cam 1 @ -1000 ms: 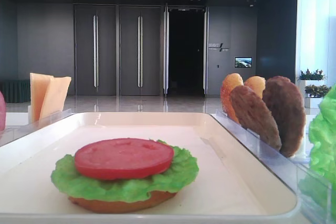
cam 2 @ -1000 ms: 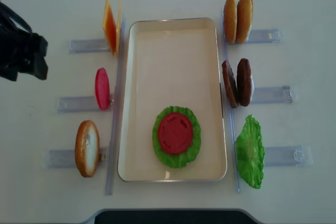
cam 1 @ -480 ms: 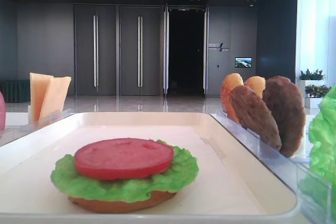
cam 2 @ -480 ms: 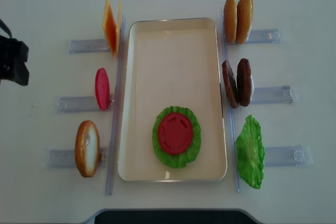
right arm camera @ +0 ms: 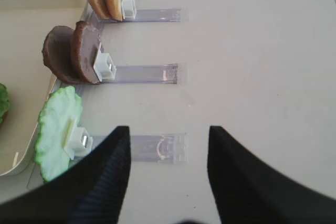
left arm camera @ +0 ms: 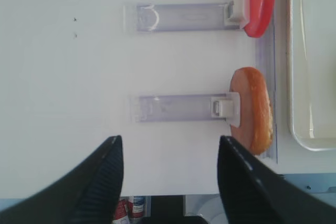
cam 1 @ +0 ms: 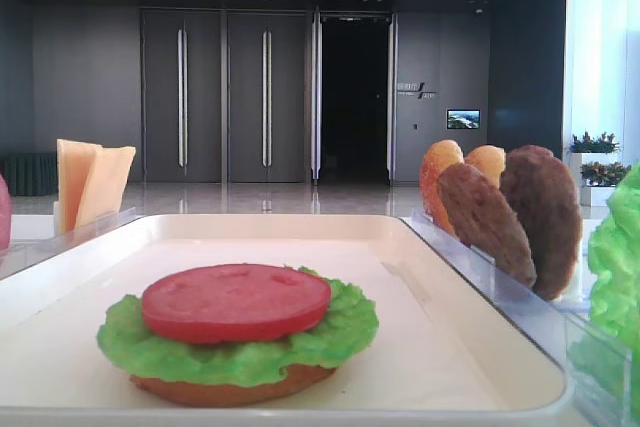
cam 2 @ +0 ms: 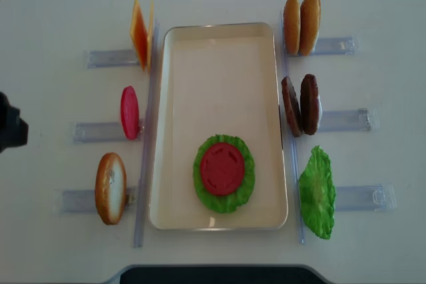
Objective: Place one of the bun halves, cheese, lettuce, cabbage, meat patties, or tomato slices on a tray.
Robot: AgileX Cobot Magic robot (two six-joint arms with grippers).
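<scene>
**Left arm pulled back, still over the table**

Withdrawn leftward, my left gripper (left arm camera: 168, 182) hangs with jaws spread, gripping nothing; a bun half (left arm camera: 252, 109) stands ahead to the right. A tomato slice (cam 2: 222, 168) lies on lettuce (cam 2: 223, 194) in the tray (cam 2: 219, 58).

No readable text anywhere. On the dark grey back wall (cam 1: 440, 67), at about two o'clock from the open doorway, a small white wall sign (cam 1: 415, 90) is too blurred to read, and a small lit screen (cam 1: 463, 119) below shows no legible characters
</scene>
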